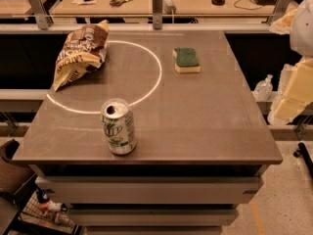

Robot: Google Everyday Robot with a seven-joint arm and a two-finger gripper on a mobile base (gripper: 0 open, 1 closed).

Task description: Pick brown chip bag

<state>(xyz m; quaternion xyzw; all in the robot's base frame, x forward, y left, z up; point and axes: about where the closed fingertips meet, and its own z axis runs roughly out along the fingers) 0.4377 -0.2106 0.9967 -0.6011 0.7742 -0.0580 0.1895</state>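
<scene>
The brown chip bag (pixel 80 53) lies crumpled at the table's far left, dark brown and tan-yellow with white lettering, on the edge of a white circle line. Pale parts of my arm (pixel 296 82) show at the right edge of the camera view, beyond the table's right side and far from the bag. The gripper itself is partly in view.
A green-and-white soda can (pixel 119 132) stands upright near the front left of the grey table (pixel 205 121). A green-topped yellow sponge (pixel 186 60) lies at the back right. A glass partition with desks runs behind the table. A clear bottle (pixel 264 88) stands to the right.
</scene>
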